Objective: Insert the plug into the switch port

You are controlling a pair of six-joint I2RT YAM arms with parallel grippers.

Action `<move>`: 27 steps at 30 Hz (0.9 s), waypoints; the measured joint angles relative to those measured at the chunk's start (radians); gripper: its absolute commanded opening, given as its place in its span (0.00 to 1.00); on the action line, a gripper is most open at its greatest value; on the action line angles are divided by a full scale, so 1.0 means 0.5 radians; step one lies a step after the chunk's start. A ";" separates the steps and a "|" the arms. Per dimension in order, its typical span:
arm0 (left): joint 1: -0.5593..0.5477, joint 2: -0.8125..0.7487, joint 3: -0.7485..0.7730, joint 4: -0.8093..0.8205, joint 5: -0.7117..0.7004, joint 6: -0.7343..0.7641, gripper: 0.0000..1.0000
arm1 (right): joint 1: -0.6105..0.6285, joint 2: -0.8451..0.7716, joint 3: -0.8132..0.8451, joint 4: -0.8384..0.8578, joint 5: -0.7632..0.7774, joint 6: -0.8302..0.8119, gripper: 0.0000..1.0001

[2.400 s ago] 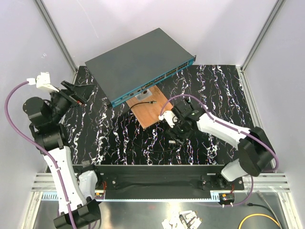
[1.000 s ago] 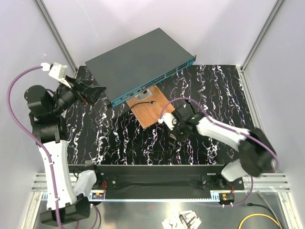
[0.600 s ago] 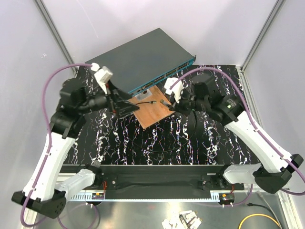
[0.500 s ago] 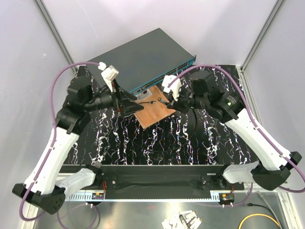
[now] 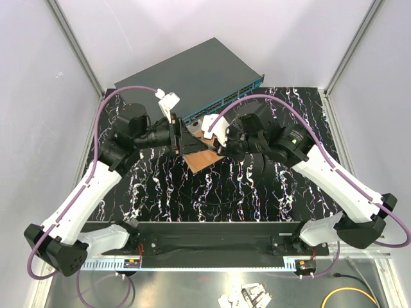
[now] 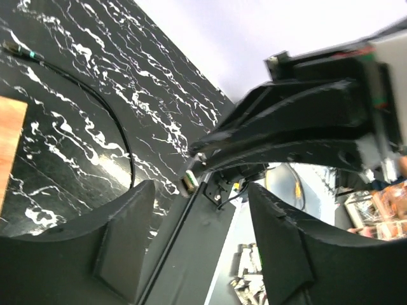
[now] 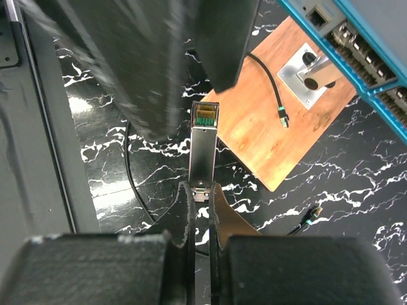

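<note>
- Silvery metal plug: a slim straight bar with gold-and-green contacts at its far end. Its near end is clamped between the closed fingers of the right gripper. It points straight out, held in the air above the black white-veined table, well apart from the switch.
- Right arm: reaches from its base in toward the middle, with the wrist turned toward the left arm.
- Left arm: stretched up and inward. The left gripper is spread wide with nothing between its matt black fingers. In the right wrist view these fingers loom, blurred, just past the plug's tip.
- Switch: a flat dark-grey box set askew at the back of the table. Its teal front strip carries a row of small rectangular sockets.
- Switch port: one of that row, probably unoccupied. The edge of the view cuts the row off.
- Wooden board: smooth and orange-brown, reaching to the switch's front edge. It bears a silver plate with a metal post.
- Thin black cable: lies on the board and ends in a green tip.
- Top view: the two grippers meet over the board and hide the plug.
</note>
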 measured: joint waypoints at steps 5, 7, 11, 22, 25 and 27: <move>-0.002 0.014 -0.076 0.041 0.000 -0.116 0.58 | 0.056 0.005 0.040 0.000 0.056 -0.013 0.00; -0.004 0.031 -0.082 0.056 0.000 -0.151 0.54 | 0.076 0.005 0.053 0.002 0.063 -0.017 0.00; -0.004 0.051 -0.082 0.098 -0.002 -0.225 0.39 | 0.101 0.005 0.060 0.003 0.077 -0.034 0.00; 0.018 0.032 -0.204 0.359 0.056 -0.484 0.00 | 0.117 -0.020 0.039 0.037 0.181 -0.056 0.91; 0.060 0.033 -0.229 0.409 0.091 -0.562 0.00 | 0.117 -0.162 -0.105 0.111 0.195 -0.082 0.96; 0.079 0.032 -0.230 0.468 0.107 -0.629 0.00 | 0.119 -0.288 -0.208 0.151 0.195 -0.083 0.95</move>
